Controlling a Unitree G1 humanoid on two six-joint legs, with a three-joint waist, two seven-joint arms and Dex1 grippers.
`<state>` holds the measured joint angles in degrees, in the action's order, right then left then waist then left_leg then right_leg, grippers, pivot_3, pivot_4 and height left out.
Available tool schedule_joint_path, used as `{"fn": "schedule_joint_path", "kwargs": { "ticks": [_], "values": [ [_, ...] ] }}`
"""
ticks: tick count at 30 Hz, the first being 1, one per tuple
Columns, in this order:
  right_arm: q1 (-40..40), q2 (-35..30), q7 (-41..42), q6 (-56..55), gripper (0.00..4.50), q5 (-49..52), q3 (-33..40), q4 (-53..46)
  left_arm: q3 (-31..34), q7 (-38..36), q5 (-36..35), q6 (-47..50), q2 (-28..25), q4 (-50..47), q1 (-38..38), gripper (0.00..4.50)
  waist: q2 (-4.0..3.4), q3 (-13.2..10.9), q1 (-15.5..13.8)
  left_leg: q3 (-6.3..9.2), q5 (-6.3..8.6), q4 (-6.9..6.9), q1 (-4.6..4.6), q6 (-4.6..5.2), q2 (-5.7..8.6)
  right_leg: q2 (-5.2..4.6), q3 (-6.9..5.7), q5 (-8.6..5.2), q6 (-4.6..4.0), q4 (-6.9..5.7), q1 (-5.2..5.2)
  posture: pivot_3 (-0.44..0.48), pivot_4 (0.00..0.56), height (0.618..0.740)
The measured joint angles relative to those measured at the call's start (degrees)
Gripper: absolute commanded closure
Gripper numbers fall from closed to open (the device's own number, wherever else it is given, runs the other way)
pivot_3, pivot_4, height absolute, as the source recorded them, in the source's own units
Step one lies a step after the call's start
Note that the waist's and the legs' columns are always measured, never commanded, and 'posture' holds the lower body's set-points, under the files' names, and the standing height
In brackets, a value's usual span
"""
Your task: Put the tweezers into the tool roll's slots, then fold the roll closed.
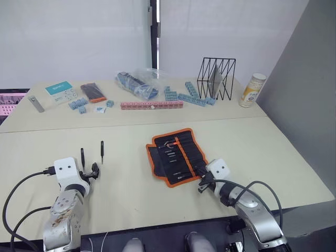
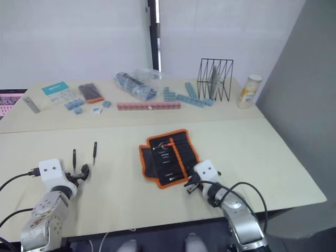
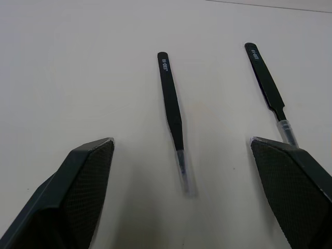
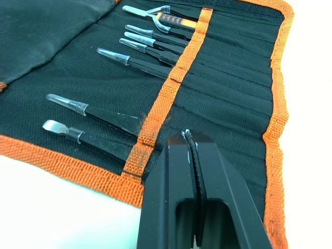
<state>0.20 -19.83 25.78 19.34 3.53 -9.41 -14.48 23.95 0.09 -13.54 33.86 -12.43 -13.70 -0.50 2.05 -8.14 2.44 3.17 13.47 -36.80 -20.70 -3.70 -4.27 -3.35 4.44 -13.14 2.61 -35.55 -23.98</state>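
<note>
My left gripper [image 3: 181,197] rests low on the table [image 1: 131,194], well to the left of the tool roll [image 1: 176,156], with its jaws spread wide. Between and just ahead of its fingers [image 3: 78,192] lie two loose tweezers. One tweezer [image 3: 174,116] sits in the gap between the fingers, its clear-capped tip pointing back toward me. The second tweezer [image 3: 267,91] lies beside it, on the side nearer the roll, and its capped tip reaches right up to the edge of that side's finger; I cannot tell whether they touch. Nothing is held on this side.

My right gripper [image 4: 193,155] is at the near right corner of the roll, jaws pressed together with nothing between them. Its tip hangs over the black fabric just beside the orange strip [image 4: 171,85] that runs across the inside of the roll.

The roll lies open and flat on the table. Several tools are already tucked into the slots [image 4: 228,88] under the strip, their capped tips [image 4: 67,104] sticking out over the black fabric. The orange edging [image 4: 72,166] frames the roll.
</note>
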Motion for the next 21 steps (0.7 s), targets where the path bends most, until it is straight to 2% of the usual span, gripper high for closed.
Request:
{"fn": "schedule_joint_path", "kwargs": {
  "ticks": [1,4,8,15,21],
  "values": [
    [0.04,-0.01,0.00,0.02,4.50,0.00,0.02,-0.01,0.12,0.17,-0.02,-0.04,0.02,0.71,-0.52,0.04,-0.03,0.00,0.00,0.02,0.01,0.00,0.10,-0.01,0.05,0.00,0.05,0.00,0.00,0.00,0.03,0.000,0.150,0.738],
    [0.24,-0.05,-0.03,0.24,4.50,-0.01,0.04,-0.04,0.31,0.93,-0.01,-0.21,0.13,3.26,-2.64,0.81,-0.08,0.00,0.01,0.17,0.28,0.01,0.45,-0.46,0.38,-0.03,0.33,-0.01,0.00,0.07,0.03,0.000,0.150,0.738],
    [0.49,-0.05,-0.20,0.39,4.50,-0.02,0.27,-0.29,0.96,1.48,0.05,-0.76,0.07,5.37,-4.03,2.13,-0.23,0.06,-0.08,0.20,0.29,0.01,0.45,-0.49,0.52,-0.04,0.44,-0.01,0.02,0.50,0.13,0.000,0.150,0.738],
    [1.11,-0.15,-0.29,0.81,4.50,-0.03,0.87,-1.00,1.17,1.52,0.11,-1.23,-0.42,6.51,-4.13,4.47,-0.24,0.07,-0.35,0.20,0.29,0.00,0.44,-0.50,0.82,-0.08,0.82,-0.03,0.09,0.56,0.17,0.000,0.150,0.738],
    [1.25,-0.16,-0.34,0.96,4.50,-0.05,0.90,-1.28,0.90,0.43,0.01,-1.41,-0.65,6.19,-4.35,4.49,-0.23,0.07,-0.28,0.20,0.30,0.01,0.43,-0.51,0.92,-0.09,0.98,-0.07,0.16,0.62,0.15,0.000,0.150,0.738]
  ]
}}
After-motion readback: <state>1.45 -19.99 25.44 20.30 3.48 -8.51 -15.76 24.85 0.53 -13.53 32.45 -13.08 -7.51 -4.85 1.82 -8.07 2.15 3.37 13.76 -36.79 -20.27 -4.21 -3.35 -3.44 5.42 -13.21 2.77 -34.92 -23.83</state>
